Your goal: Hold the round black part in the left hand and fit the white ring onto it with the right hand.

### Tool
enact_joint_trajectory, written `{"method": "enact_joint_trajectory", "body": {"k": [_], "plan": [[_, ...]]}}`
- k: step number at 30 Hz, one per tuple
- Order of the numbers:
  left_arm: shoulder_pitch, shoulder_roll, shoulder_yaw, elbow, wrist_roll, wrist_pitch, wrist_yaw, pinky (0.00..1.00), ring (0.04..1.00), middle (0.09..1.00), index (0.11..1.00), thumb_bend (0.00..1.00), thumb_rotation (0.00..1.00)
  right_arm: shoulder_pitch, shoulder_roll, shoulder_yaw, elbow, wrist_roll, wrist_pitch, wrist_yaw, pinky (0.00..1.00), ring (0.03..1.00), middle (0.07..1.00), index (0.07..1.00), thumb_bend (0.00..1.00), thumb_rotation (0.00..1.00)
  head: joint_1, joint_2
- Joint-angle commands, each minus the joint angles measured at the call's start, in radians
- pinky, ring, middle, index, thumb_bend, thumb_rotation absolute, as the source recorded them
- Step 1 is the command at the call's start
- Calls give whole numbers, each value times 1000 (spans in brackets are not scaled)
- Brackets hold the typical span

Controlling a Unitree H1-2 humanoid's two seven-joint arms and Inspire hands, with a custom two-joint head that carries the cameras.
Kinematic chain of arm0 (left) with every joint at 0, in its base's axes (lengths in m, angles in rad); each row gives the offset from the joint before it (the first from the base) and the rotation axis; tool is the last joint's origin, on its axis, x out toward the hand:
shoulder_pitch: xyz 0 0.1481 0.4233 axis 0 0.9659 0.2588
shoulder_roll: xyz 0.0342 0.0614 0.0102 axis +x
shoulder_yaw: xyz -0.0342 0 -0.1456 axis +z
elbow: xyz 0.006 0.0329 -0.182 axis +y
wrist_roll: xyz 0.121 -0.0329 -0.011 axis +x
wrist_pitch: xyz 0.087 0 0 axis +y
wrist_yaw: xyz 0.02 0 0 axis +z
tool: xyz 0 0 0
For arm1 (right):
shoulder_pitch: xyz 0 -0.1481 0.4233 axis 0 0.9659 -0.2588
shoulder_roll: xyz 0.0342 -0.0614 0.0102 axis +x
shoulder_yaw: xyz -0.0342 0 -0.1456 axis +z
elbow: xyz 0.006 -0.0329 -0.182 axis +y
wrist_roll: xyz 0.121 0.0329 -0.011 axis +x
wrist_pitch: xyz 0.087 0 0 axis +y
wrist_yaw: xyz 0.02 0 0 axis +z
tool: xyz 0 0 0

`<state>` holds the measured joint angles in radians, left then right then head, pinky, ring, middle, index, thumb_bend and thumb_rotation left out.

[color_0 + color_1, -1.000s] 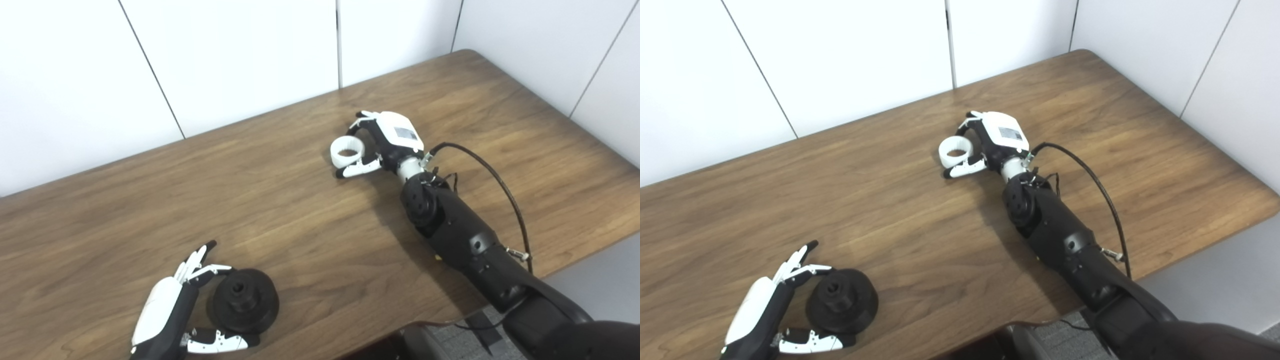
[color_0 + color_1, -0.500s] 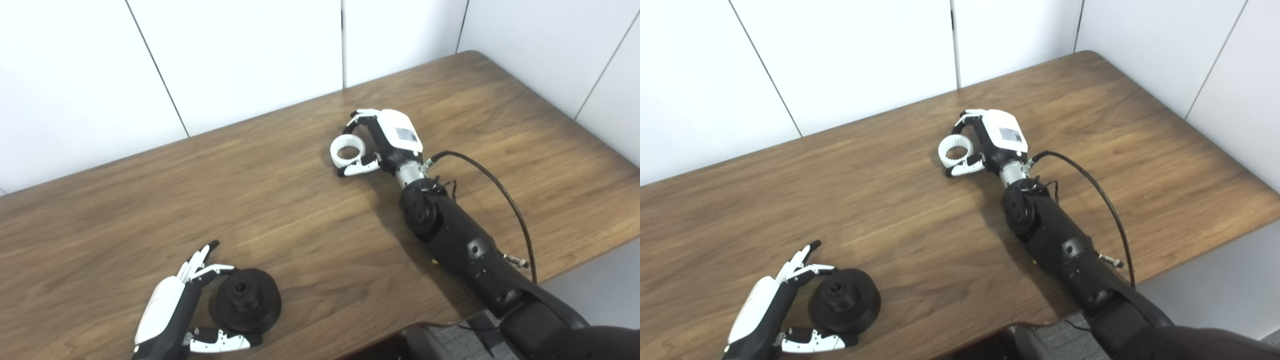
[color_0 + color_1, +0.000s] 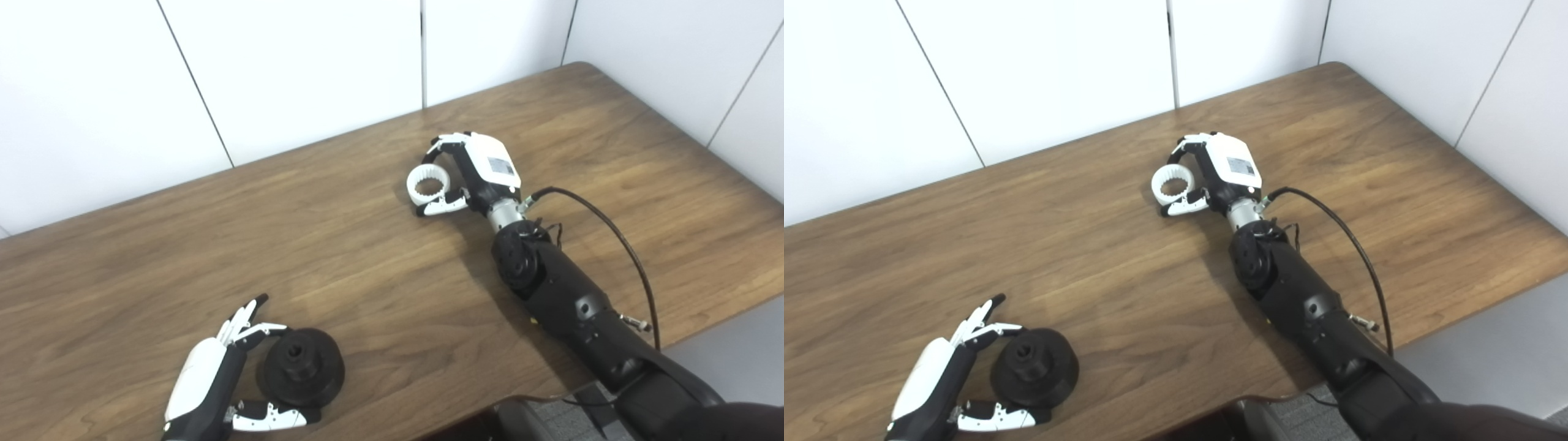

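Between the right hand in the upper middle of the frame and the left hand at the lower left, a wide diagonal band of bare tabletop lies open, with nothing standing on it. The only things in the way sit at its ends: the white ring inside the right hand's fingers, and the round black part cupped by the left hand near the front edge. Along the right side a black cable arcs over the wood beside the right forearm, and white wall panels close off the far edge
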<state>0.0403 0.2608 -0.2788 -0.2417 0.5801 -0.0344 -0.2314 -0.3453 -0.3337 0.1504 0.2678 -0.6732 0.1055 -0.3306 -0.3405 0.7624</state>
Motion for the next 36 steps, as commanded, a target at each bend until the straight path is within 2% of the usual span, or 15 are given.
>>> {"method": "enact_joint_trajectory", "body": {"k": [1,3,8,22,36], "plan": [[-24,6,9,-21,10,-3,10,1000,1000,1000,615,957,281,-12,-10,-19,-53,-3,3,-5,970,868,800,483,522,142,0,1],[-26,6,8,-19,12,-3,10,1000,1000,1000,615,954,293,-3,-6,-23,-87,-4,0,-3,991,873,804,482,522,141,2,2],[-32,5,5,-14,14,-4,12,1000,1000,1000,616,957,297,24,9,-31,-171,-3,0,9,949,867,810,483,522,141,11,5],[-40,-4,0,-24,37,20,9,1000,1000,1000,615,952,267,94,46,-38,-383,-3,-24,59,927,861,802,482,522,140,98,26],[-46,-47,-12,-10,67,24,20,1000,1000,1000,612,968,283,173,73,-31,-580,25,-60,150,915,847,791,482,524,139,221,50]]}}
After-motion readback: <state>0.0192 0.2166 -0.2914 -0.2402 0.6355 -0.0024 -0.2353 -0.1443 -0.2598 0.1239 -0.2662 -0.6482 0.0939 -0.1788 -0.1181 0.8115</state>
